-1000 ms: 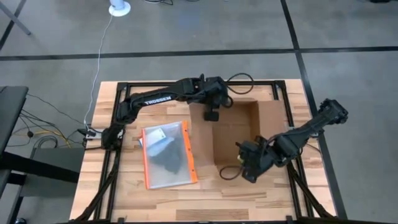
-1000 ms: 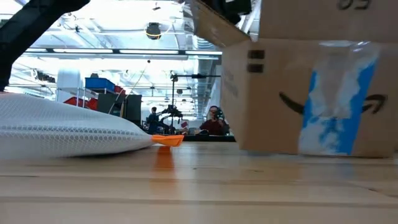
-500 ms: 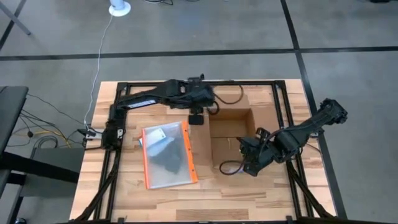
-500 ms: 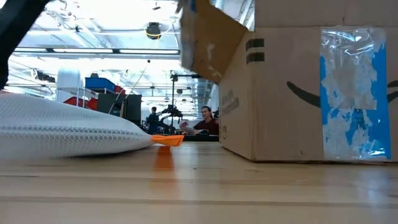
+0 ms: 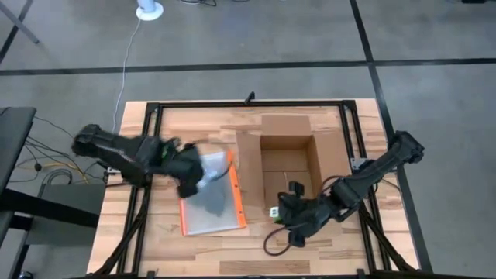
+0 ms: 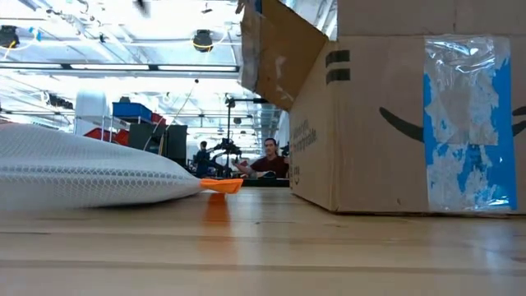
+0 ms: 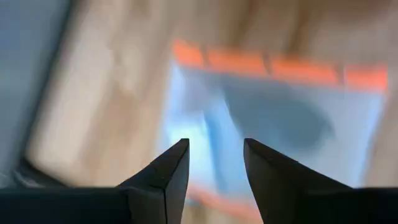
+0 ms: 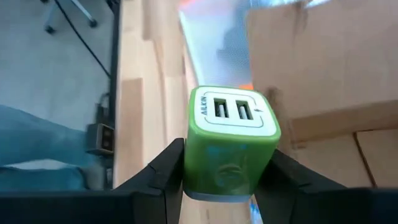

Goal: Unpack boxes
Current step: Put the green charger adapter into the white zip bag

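You see the wooden table with a black frame around it. On its right half stands the brown cardboard box, open at the top, flaps spread out. In the low view, the box wall shows a blue-and-white tape strip and black printed marks. Just beside the box, on its left, lies the clear pouch with orange edges, flat on the table; something dark is inside it.

The left claw is over the upper part of the pouch and covers it a little. In its wrist view the two fingers stand apart with nothing between them.

The right claw is at the near left corner of the box, just outside the wall. It grips a small green-and-white USB charger with two ports, pressed between both fingers. A thin cable loop hangs from this arm above the bare table.
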